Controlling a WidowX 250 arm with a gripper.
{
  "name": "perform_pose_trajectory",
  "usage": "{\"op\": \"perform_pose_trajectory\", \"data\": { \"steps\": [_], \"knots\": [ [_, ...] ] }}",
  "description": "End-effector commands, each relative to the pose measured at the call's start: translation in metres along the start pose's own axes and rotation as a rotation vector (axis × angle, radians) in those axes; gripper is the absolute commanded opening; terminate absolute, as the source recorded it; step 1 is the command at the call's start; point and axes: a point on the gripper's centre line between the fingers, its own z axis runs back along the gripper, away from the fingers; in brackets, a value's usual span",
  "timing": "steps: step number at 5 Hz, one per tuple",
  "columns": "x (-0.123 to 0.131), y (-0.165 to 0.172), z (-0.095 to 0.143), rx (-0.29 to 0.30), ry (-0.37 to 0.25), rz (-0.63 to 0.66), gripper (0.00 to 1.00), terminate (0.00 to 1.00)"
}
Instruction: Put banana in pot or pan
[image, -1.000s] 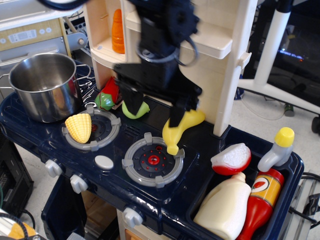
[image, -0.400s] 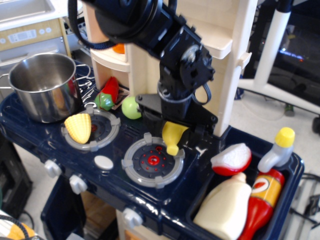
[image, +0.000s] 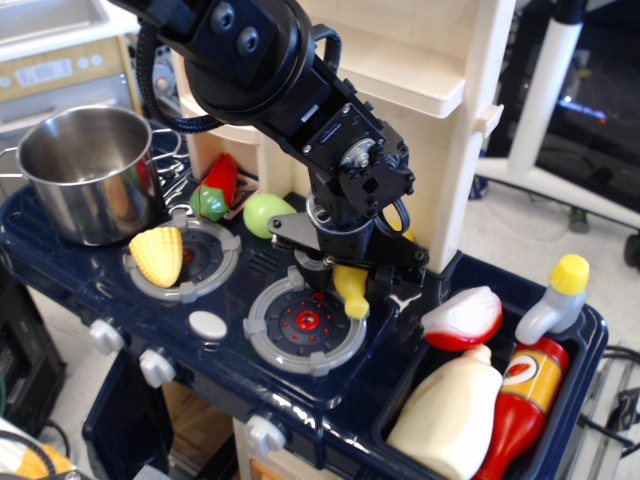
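Lying on the counter (image: 60, 262) at the far right edge of the front burner (image: 306, 322), the banana (image: 351, 290) shows only its lower yellow end; the rest is hidden under the black end effector (image: 349, 262). That end effector sits directly over it, jaws straddling the fruit, but whether they are clenched on it I cannot tell. Its long axis seems to run toward the camera. The pot (image: 88, 172) stands well apart, at the rear left corner, past the corn cob (image: 159, 254), so the carry likely goes left.
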Motion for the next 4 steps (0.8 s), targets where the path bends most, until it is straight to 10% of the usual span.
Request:
{"op": "perform_pose_trajectory", "data": {
  "steps": [1,2,4],
  "knots": [
    [0.008,0.002,0.037,0.068,0.069,0.104,0.00,0.00],
    [-0.004,0.012,0.079,0.190,0.197,0.165,0.00,0.00],
    [-0.015,0.092,0.101,0.380,0.236,0.094,0.00,0.00]
  ]
}}
